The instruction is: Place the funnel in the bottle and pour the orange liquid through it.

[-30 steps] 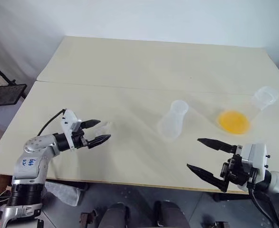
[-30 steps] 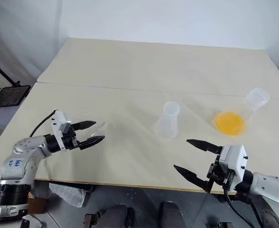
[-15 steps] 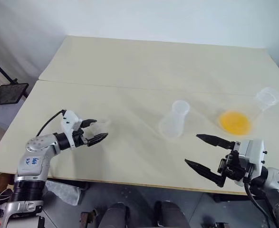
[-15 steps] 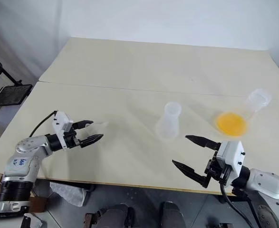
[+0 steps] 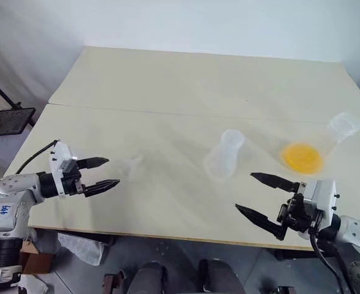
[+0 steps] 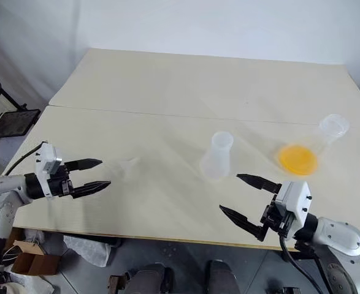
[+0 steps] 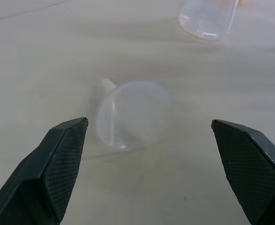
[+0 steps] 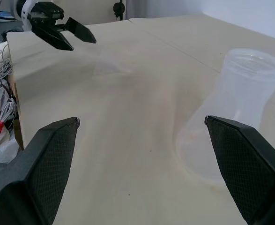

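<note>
The funnel is a tiny clear cone lying on its side on the table, also seen in the left wrist view. My left gripper is open just left of it, fingers level and apart from it. The bottle, a frosted conical flask, stands upright mid-table. The orange liquid pools inside a clearer flask standing upright at the right. My right gripper hangs open near the front edge, in front of the bottle, with nothing between its fingers.
Two pale tables meet at a seam running across the view. The front edge lies close under both grippers. A black plate on a stand sits off the left side.
My left gripper has drawn back to the left, so the funnel that lay between its fingertips now lies just beyond them. The funnel, bottle and right gripper have stayed put.
</note>
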You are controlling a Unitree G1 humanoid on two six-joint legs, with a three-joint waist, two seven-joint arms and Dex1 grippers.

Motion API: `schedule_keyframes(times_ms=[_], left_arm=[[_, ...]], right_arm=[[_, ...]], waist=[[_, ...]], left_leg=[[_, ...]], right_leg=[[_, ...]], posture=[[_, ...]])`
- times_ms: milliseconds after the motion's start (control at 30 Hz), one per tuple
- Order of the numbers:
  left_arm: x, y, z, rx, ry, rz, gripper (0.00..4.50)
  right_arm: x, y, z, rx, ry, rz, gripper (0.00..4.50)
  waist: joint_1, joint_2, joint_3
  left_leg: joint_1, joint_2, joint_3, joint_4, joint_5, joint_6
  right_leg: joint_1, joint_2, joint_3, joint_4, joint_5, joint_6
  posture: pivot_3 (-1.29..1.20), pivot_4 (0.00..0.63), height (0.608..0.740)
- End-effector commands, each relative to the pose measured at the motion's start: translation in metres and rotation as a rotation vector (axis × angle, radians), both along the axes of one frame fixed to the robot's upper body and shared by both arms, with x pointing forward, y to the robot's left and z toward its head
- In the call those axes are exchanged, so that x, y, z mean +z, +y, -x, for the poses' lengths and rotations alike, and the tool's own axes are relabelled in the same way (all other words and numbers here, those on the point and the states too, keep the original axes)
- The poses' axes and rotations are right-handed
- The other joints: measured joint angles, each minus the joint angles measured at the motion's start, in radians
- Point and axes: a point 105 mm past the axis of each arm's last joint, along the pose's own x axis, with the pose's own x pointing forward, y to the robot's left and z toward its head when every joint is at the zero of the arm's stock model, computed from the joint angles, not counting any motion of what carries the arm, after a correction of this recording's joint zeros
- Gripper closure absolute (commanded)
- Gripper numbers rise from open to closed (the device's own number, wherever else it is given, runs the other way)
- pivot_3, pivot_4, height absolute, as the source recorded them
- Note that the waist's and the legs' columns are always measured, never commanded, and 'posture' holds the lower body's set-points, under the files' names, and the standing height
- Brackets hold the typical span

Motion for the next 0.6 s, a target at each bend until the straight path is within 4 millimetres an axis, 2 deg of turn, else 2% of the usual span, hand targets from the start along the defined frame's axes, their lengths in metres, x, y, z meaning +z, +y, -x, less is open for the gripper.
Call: schedule_keyframes(times_ms=[33, 167, 333, 600], left_arm=[[0.010, -0.011, 0.012, -0.053, -0.014, 0.027, 0.01], [0.002, -0.023, 0.012, -0.045, -0.005, 0.039, 0.01], [0.001, -0.021, -0.013, 0.093, -0.094, 0.027, 0.01], [-0.008, -0.040, -0.030, 0.109, -0.110, 0.025, 0.01]], right_arm=[[0.003, 0.001, -0.001, 0.003, -0.008, -0.008, 0.00], [0.004, 0.001, -0.002, 0.002, -0.010, -0.006, 0.00], [0.005, 0.001, -0.003, 0.001, -0.009, -0.007, 0.00], [0.006, 0.003, -0.004, -0.009, -0.014, -0.016, 0.00]], waist=[[-0.002, 0.000, 0.000], [-0.002, 0.000, 0.000], [0.001, 0.000, 0.000], [0.001, 0.000, 0.000]], left_leg=[[0.000, 0.000, 0.000, 0.000, 0.000, 0.000], [0.000, 0.000, -0.001, -0.001, 0.000, 0.000], [0.001, 0.000, -0.001, -0.001, 0.000, 0.000], [0.001, 0.000, -0.001, -0.001, 0.000, 0.000]], right_leg=[[0.000, 0.000, 0.000, 0.000, 0.000, 0.000], [0.001, 0.000, 0.000, -0.001, 0.000, 0.000], [0.002, 0.000, 0.000, -0.001, 0.000, 0.000], [0.002, 0.000, -0.001, -0.001, 0.000, 0.000]], posture=[[0.00, 0.150, 0.740], [0.00, 0.150, 0.740], [0.00, 0.150, 0.740], [0.00, 0.150, 0.740]])
